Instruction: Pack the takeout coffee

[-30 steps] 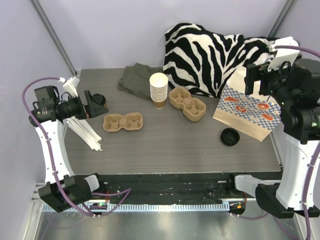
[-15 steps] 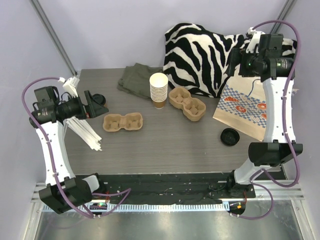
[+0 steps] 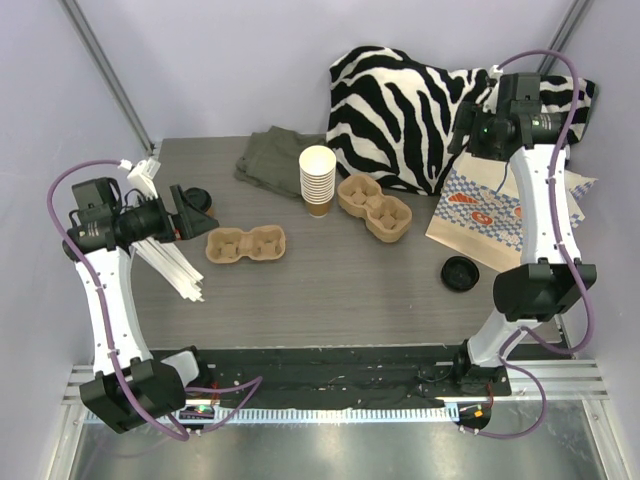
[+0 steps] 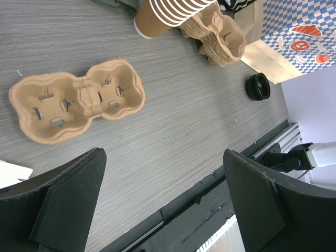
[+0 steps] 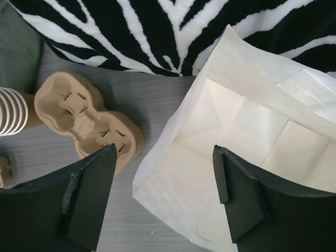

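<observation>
The takeout coffee [image 3: 199, 198], a small brown cup with a black lid, stands at the table's left, partly hidden behind my left gripper [image 3: 192, 222]. That gripper hovers open and empty, pointing right toward a cardboard cup carrier [image 3: 246, 243] [image 4: 79, 102]. My right gripper [image 3: 468, 140] [image 5: 165, 194] hangs open and empty above the mouth of the blue-checked paper bag [image 3: 480, 215]. One finger is over the table and the other over the bag's pale inside [image 5: 236, 136]. The cup does not show in either wrist view.
A tall stack of cream cups [image 3: 318, 178] and a stack of carriers [image 3: 375, 207] stand mid-table. A loose black lid [image 3: 460, 272] lies in front of the bag. White straws [image 3: 165, 262] lie at the left. A green cloth [image 3: 272, 158] and a zebra cushion [image 3: 410, 105] are at the back.
My right arm has swung from the right edge back and inward to above the bag's mouth, and its jaws have narrowed slightly. The left arm has barely moved.
</observation>
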